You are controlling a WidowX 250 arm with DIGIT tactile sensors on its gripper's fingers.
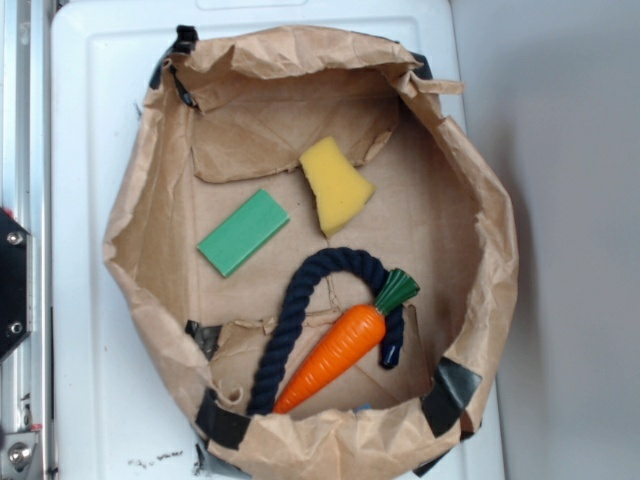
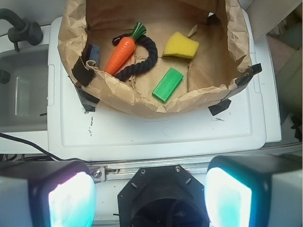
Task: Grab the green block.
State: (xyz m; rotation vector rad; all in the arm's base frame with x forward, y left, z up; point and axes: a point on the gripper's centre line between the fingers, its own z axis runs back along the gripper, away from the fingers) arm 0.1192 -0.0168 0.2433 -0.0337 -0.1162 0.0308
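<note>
The gripper (image 2: 150, 198), nearest the wrist camera, stands released and empty, its pads spread wide, well back from the paper-lined bin (image 1: 135, 200). The green block (image 1: 243, 232) lies flat on the bin floor, unobstructed, near the yellow sponge (image 1: 335, 183) and clear of the rope (image 1: 300, 300) and carrot toy (image 1: 335, 352).

I see the flat, thin, bright green rectangular block (image 1: 243, 232) (image 2: 167, 84) lying flat on the brown paper floor, turned diagonally. Its surface is smooth and plain, and nothing touches or covers it.
</note>
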